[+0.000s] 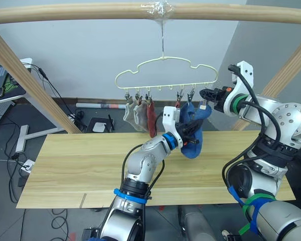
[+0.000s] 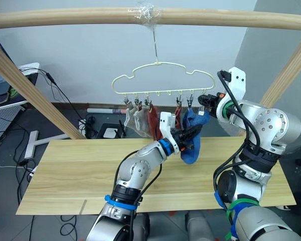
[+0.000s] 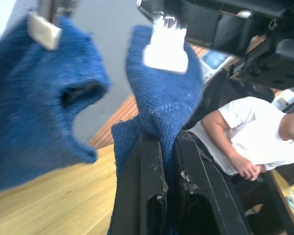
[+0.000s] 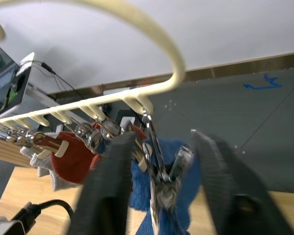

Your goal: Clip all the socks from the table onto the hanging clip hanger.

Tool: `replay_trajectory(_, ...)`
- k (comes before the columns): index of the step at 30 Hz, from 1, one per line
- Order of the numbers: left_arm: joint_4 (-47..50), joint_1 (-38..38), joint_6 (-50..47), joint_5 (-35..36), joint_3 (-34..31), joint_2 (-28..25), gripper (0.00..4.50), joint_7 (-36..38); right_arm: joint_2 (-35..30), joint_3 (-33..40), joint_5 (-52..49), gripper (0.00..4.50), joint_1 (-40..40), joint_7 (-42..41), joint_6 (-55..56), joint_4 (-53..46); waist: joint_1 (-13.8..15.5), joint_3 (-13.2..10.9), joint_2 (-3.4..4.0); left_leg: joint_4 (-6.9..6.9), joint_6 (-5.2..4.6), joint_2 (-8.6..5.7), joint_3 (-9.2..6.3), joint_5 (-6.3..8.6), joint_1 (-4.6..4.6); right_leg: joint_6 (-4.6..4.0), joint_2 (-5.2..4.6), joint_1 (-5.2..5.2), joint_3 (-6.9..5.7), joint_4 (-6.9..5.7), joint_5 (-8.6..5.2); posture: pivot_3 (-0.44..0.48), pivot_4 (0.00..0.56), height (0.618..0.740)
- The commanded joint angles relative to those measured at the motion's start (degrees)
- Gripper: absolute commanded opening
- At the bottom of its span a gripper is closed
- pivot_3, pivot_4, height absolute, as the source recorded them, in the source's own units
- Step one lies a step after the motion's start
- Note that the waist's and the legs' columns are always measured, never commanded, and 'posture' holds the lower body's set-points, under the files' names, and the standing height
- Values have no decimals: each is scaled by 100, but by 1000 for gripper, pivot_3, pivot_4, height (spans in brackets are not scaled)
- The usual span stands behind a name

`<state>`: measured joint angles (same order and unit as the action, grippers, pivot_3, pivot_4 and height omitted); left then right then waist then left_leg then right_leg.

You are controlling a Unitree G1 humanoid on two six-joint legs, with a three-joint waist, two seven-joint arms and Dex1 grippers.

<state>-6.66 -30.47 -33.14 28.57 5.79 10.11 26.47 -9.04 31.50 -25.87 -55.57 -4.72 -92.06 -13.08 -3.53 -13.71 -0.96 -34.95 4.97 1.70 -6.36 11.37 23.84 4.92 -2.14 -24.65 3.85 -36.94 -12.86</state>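
The pale clip hanger [image 1: 163, 58] hangs by its hook from a wooden pole [image 1: 90, 12] above the table [image 1: 80, 165]. Two grey socks [image 1: 133, 113] and a red sock [image 1: 151, 119] hang from its left clips, and another red sock [image 1: 178, 104] hangs further right. One blue sock [image 3: 34, 107] hangs clipped. My left gripper [image 1: 188, 131] is shut on the second blue sock [image 3: 161, 98], whose top edge sits in the end clip [image 3: 164, 46]. My right gripper [image 4: 161, 181] is open, its fingers [image 4: 112, 186] on either side of that clip [image 4: 161, 188].
Slanted wooden posts [image 1: 25, 75] of the frame stand at both ends of the table. A desk with a laptop [image 1: 2, 83] and floor cables lie to the left. A seated person in a white shirt [image 3: 250, 142] is off to the right.
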Motion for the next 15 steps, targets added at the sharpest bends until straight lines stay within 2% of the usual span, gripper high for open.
replay_trajectory(1,262,-85,-41,168,47,166,0,49,-115,72,-83,3381,-204,-72,-44,-159,-11,0,0,0,0,0,0,0,0,0,0,0,0,0,0,-66,213,740)
replay_trajectory(4,236,-130,-111,228,43,205,0,19,-218,49,-58,4480,-293,-105,-43,-156,-14,0,0,0,0,0,1,0,1,0,0,0,0,0,0,-72,203,740)
replay_trajectory(8,-9,-281,-39,174,39,288,0,18,-596,-265,-121,4480,-439,-320,175,-154,-23,0,2,0,0,0,2,0,2,1,0,-2,1,1,0,-83,196,740)
replay_trajectory(9,-72,-300,-47,199,13,302,608,31,-652,-296,-120,4500,-439,-346,179,-187,-28,1,2,0,0,0,2,0,2,1,0,-2,1,1,0,-83,196,740)
replay_trajectory(15,-121,-312,-215,317,-32,282,2235,63,-779,-336,-107,4500,-282,-439,87,-443,-79,1,2,0,0,0,3,0,3,1,0,-3,1,1,0,-92,190,740)
